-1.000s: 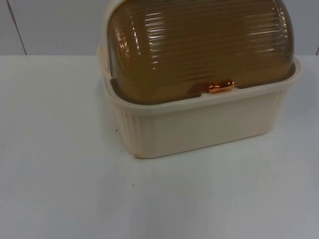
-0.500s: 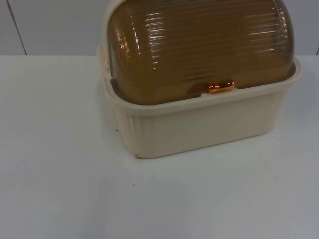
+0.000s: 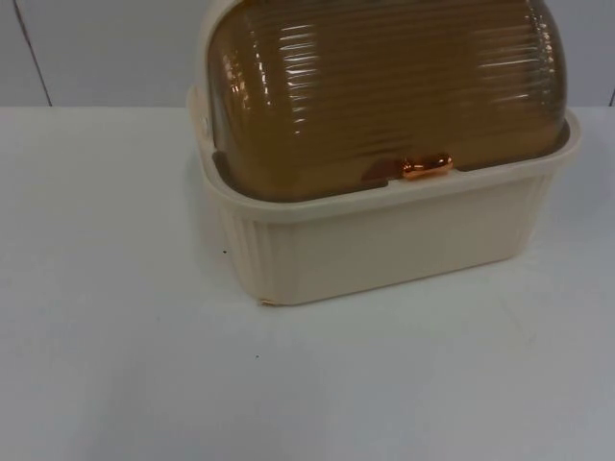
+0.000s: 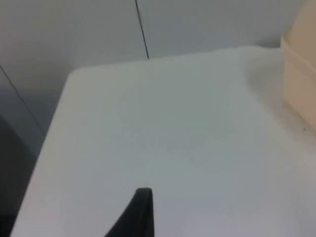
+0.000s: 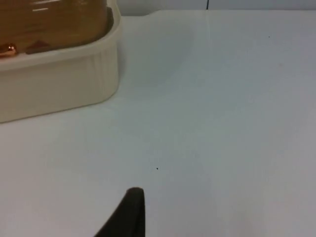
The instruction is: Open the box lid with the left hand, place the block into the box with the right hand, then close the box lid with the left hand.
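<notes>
A cream ribbed box (image 3: 384, 240) stands at the back of the white table, slightly right of centre. Its amber see-through domed lid (image 3: 384, 86) is down and shut, with a small copper handle (image 3: 427, 166) at the front rim. My left gripper (image 4: 140, 215) hangs over bare table to the left of the box, whose cream corner (image 4: 300, 74) is in its view. My right gripper (image 5: 129, 212) hovers over bare table to the right of the box (image 5: 59, 81); the lid (image 5: 54, 19) and handle (image 5: 6, 49) are in sight there.
The grey partition wall (image 3: 96, 48) rises right behind the box. The table's left edge (image 4: 47, 143) drops off beside my left gripper. White table top (image 3: 288, 384) stretches in front of the box and on both sides.
</notes>
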Motion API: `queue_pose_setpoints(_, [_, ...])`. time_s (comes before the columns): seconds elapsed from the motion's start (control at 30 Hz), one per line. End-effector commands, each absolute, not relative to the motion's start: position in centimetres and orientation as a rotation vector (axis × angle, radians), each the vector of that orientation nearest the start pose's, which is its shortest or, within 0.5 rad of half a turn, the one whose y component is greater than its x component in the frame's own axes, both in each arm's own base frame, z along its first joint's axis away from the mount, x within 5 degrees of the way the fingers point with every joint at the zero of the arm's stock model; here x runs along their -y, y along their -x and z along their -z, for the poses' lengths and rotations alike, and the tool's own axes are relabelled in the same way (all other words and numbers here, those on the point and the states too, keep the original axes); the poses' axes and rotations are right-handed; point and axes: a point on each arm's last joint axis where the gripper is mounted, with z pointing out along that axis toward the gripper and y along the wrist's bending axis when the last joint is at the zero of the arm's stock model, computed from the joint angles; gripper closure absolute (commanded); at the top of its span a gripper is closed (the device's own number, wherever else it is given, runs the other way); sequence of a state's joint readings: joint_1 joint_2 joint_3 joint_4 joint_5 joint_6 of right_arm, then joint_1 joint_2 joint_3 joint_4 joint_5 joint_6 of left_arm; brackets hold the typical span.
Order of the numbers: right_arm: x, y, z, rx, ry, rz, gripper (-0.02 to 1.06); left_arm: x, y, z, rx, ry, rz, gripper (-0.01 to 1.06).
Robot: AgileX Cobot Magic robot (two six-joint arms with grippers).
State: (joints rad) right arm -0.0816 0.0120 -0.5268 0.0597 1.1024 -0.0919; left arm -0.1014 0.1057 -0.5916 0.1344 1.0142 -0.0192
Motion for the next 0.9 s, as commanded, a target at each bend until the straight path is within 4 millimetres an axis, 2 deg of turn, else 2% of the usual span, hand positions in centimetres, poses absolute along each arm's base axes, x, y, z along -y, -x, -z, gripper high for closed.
queue_pose_setpoints(0.0, [-0.5, 0.6, -28.0, -2.053, 0.013, 0.036, 0.0, -1.0, -0.8, -29.9, -2.03, -0.06, -0.072, 0.0])
queue_pose_setpoints(0.03, [-0.5, 0.6, -28.0, -2.055, 0.013, 0.035, 0.0, -1.0, -1.1, -29.0, -2.061, -0.05, -0.066, 0.0])
queue_pose_setpoints(0.37, [-0.4, 0.7, -28.0, -2.052, 0.119, -0.039, 0.0, -1.0, -0.4, -28.6, -2.041, -0.009, -0.043, 0.0])
queue_pose_setpoints(0.63, [-0.2, 0.6, -28.0, -2.055, 0.082, -0.036, 0.0, -0.9, -0.1, -27.5, -2.097, 0.007, -0.015, 0.0])
queue_pose_setpoints(0.87, [-0.2, 0.6, -28.0, -2.055, 0.082, -0.036, 0.0, -0.3, 0.5, -27.5, -2.061, -0.134, 0.031, 0.0])
